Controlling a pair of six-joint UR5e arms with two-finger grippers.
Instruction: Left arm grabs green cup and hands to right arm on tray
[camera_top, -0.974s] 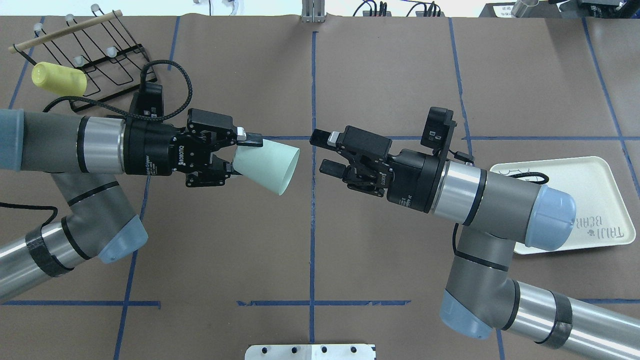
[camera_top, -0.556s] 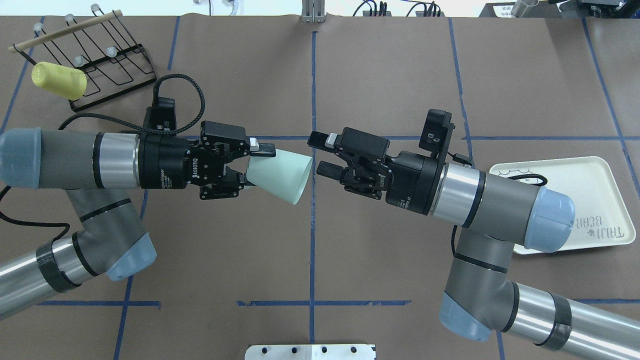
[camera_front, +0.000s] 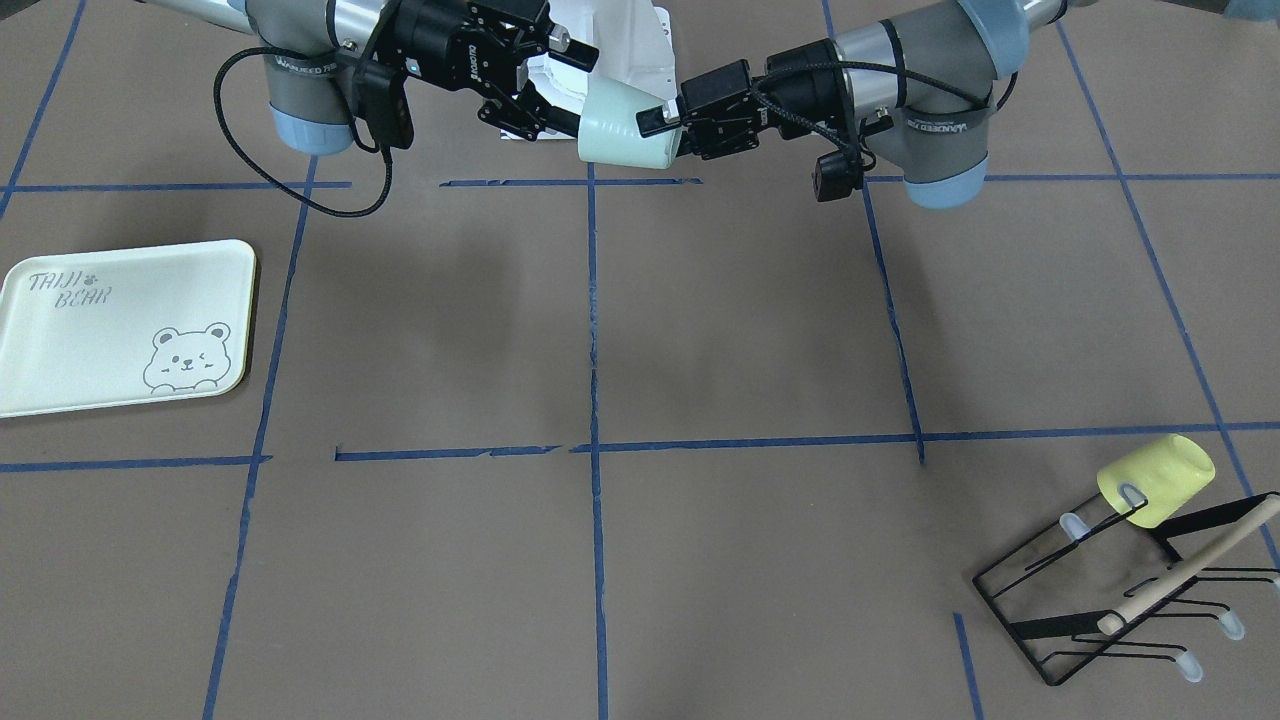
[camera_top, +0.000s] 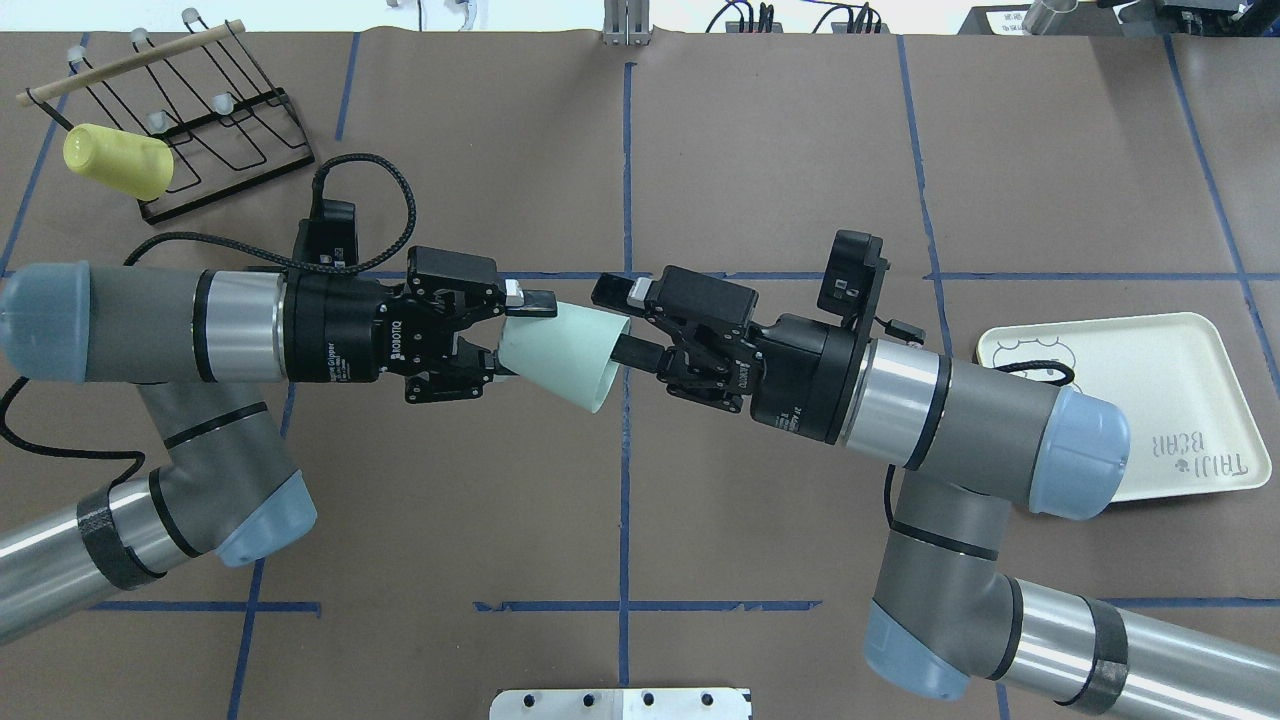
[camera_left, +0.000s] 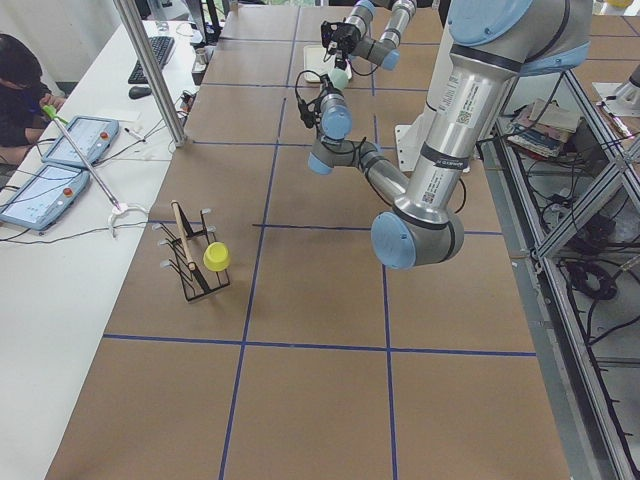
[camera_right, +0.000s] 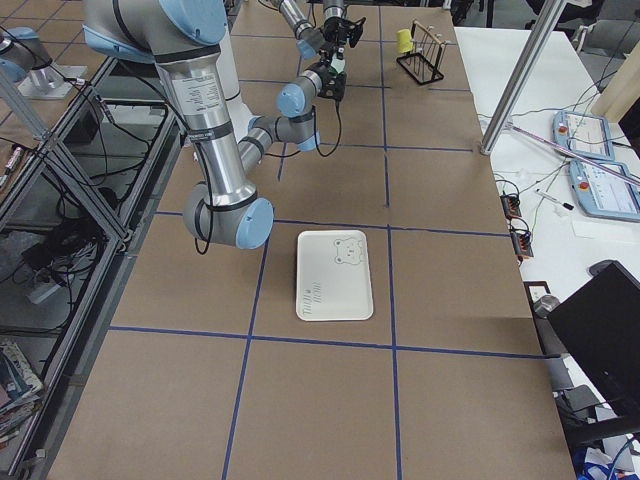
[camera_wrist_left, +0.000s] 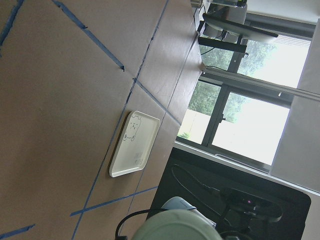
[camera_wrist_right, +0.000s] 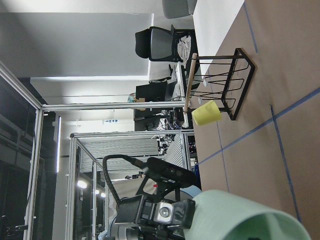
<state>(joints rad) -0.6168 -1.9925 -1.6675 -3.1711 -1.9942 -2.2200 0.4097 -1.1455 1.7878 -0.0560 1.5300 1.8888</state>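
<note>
The green cup (camera_top: 560, 345) is in the air above the middle of the counter (camera_top: 760, 150). It lies on its side with its mouth toward the counter's right edge. The left gripper (camera_top: 515, 335) is clenched on the cup's narrow base, one finger on each side. The left arm (camera_top: 150, 325) reaches in level from the left edge.

The right gripper (camera_top: 615, 320) meets the cup at its mouth. Its jaws are spread apart and not clamped. One finger (camera_top: 612, 292) lies outside the rim on the far side, and the other is at the opening. I cannot tell whether either touches the wall. The right arm (camera_top: 1000, 440) comes in from the right edge, angled slightly toward the far edge.

In the right wrist view the cup's rim fills the lower corner. In the left wrist view only the cup's rounded bottom shows at the lower edge.

The tray (camera_top: 1190, 380) lies flat near the right edge, well apart from the cup. The right arm overlaps its near corner in the overhead view. A black wire rack (camera_top: 230, 120) stands at the far left corner, with a yellow cup (camera_top: 118, 160) hung on one prong.
</note>
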